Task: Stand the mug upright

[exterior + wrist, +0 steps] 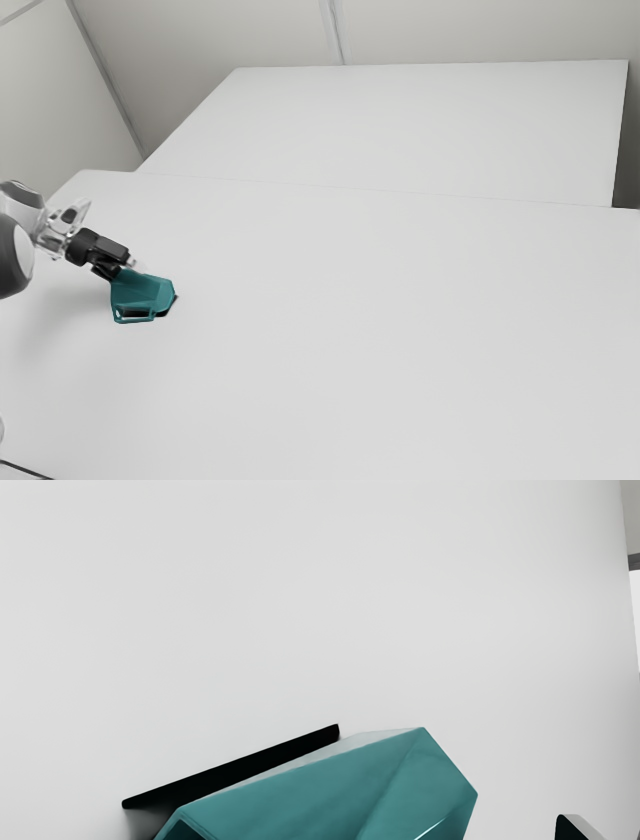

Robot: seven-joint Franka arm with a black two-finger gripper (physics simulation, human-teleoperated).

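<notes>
The teal, faceted mug (142, 293) sits tilted near the exterior view's left, its looped handle facing that view's bottom edge. My gripper (130, 266) is at the mug's upper side, overlapping it there; contact cannot be told. In the wrist view the mug (320, 790) shows angular side faces and a dark hollow at one corner, with part of it cut off. One fingertip of my gripper (575, 830) stands apart from the mug, with a gap between them; the other is hidden. The gripper is open.
A broad white table (380, 330) lies under the mug. Behind it is another pale surface (400, 130), with light walls beyond. A flat black strip (230, 766) runs beside the mug. A dark cable (25, 470) crosses the exterior view's lower left corner.
</notes>
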